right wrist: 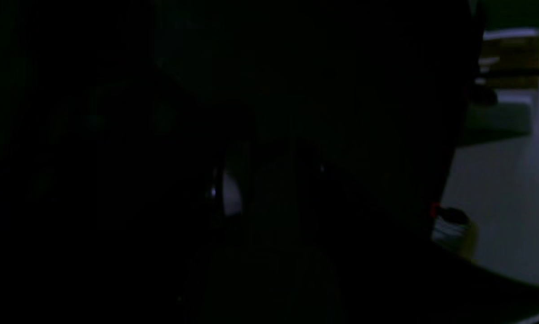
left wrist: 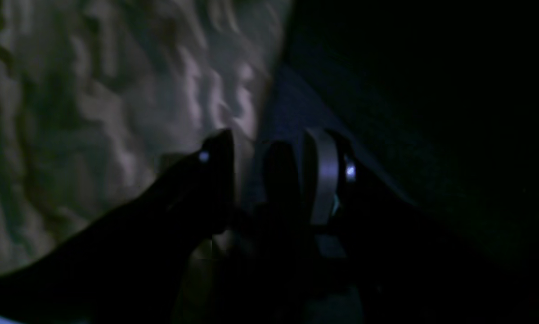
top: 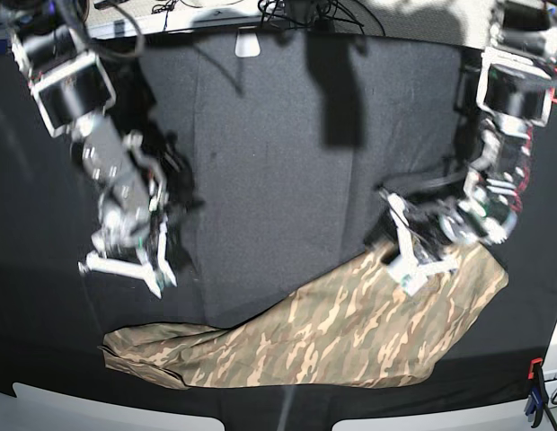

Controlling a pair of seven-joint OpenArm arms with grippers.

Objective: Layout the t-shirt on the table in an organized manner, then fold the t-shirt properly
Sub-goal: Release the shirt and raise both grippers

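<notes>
Black-clothed table (top: pixel 287 135) w/ t-shirt (top: pixel 305 337) bunched along near edge, not spread yet; folding all left. Left gripper (top: pixel 413 260) fingers parted at its edge; right gripper (top: pixel 126 265) off cloth, can't tell.

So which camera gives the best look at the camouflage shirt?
The base view: the t-shirt shows whole, stretched along the table's near edge. The left wrist view shows only a dim, blurry patch of it; the right wrist view is too dark.

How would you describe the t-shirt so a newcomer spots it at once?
Look at the large black table, then along its near edge. The t-shirt lies there in a long rumpled band. Its tan and olive camouflage print is the only pattern on the black cloth.
</notes>
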